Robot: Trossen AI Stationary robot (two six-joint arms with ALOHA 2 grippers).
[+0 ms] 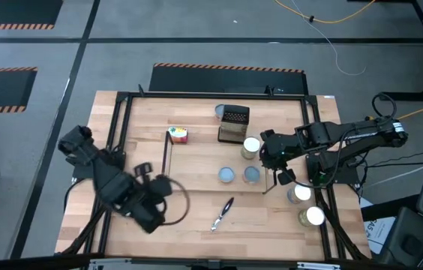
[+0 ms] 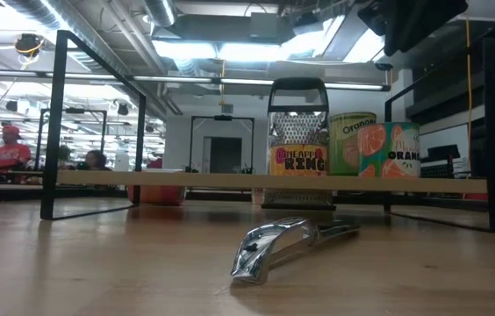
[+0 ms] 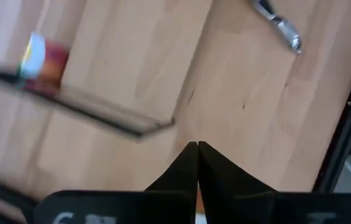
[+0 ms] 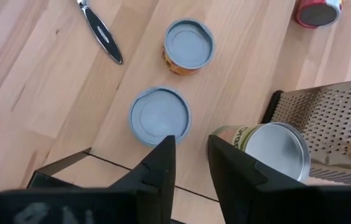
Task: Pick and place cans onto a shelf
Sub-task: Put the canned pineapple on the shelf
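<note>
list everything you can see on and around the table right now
cans: six on the board; two pale-blue-topped mid-board, one silver-topped beside the grater, one red-labelled toward the left, two silver-topped by the right edge
grater: one, dark perforated metal, upright, far middle
shelf: one, black wire frame with a pale wooden board
metal utensil: one, shiny silver, lying flat near the front
table: one, light wood
people: red and dark clothing, in the room behind
left gripper: dark, fingers together, front left
right gripper: dark, fingers apart, empty, above the middle cans
</note>
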